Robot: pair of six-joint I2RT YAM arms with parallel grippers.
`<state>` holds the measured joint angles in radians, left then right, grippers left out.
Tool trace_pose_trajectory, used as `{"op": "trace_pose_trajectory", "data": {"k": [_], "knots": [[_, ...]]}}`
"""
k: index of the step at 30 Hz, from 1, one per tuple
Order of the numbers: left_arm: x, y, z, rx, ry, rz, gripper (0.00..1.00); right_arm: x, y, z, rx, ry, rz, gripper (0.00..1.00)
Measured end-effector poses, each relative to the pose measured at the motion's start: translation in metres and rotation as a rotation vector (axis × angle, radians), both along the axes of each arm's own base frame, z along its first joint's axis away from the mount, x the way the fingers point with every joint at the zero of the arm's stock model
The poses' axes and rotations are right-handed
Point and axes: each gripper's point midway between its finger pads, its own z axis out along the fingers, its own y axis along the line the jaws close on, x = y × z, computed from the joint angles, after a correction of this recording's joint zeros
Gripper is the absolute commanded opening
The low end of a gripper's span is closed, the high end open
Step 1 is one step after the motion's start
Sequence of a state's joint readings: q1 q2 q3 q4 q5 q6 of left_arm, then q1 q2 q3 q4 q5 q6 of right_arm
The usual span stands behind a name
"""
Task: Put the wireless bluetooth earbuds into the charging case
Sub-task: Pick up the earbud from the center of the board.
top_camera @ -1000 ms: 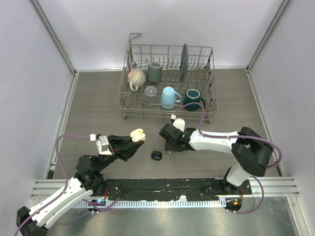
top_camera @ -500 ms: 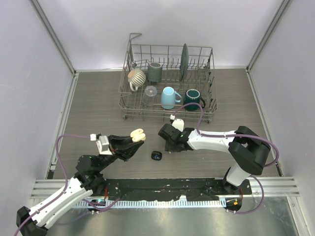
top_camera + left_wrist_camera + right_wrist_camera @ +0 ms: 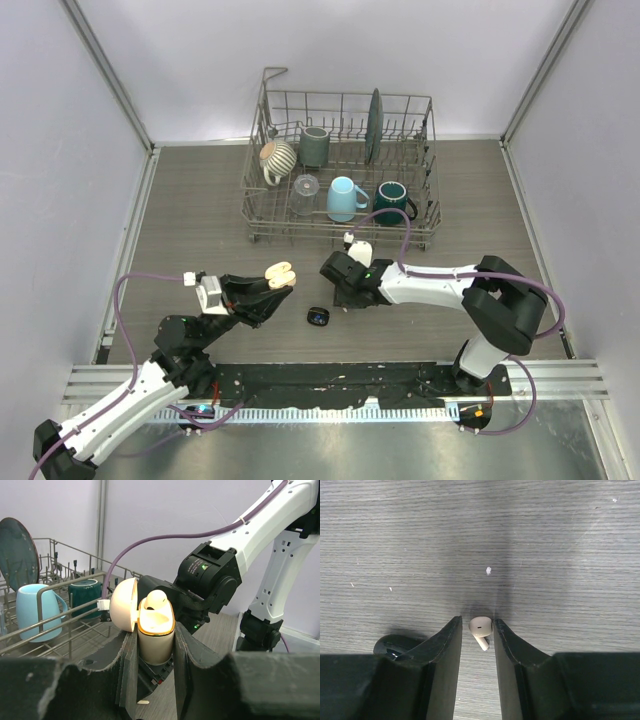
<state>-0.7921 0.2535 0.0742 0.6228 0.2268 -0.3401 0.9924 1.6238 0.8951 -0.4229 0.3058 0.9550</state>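
Observation:
My left gripper (image 3: 272, 287) is shut on an open cream charging case (image 3: 155, 635) and holds it upright above the table. Its lid hangs to the left, and one cream-pink earbud (image 3: 156, 599) sits in it. My right gripper (image 3: 478, 630) is down at the table with its jaws narrowly apart. A second cream-pink earbud (image 3: 481, 628) lies between them, against the right finger (image 3: 507, 640). In the top view the right gripper (image 3: 336, 284) hides most of that earbud. A small black case (image 3: 318, 317) lies on the table between the arms and also shows in the right wrist view (image 3: 395, 644). No black earbuds show.
A wire dish rack (image 3: 262, 228) stands at the back. It holds a light blue mug (image 3: 343, 199), a dark green mug (image 3: 391, 201), a grey cup (image 3: 314, 147), a striped mug (image 3: 276, 157) and a dark plate (image 3: 373, 125). Walls close both sides.
My right gripper has crept slightly left at the table. My left gripper and the cream case have not moved.

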Motion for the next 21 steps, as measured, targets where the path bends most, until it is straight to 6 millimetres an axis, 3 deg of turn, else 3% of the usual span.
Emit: {"op": "trace_pose_trajectory", "data": {"k": [21], "knots": [[0.0024, -0.0025, -0.006, 0.014, 0.018, -0.001, 0.0, 0.0063, -0.0079, -0.0009, -0.078, -0.022, 0.018, 0.33]]}}
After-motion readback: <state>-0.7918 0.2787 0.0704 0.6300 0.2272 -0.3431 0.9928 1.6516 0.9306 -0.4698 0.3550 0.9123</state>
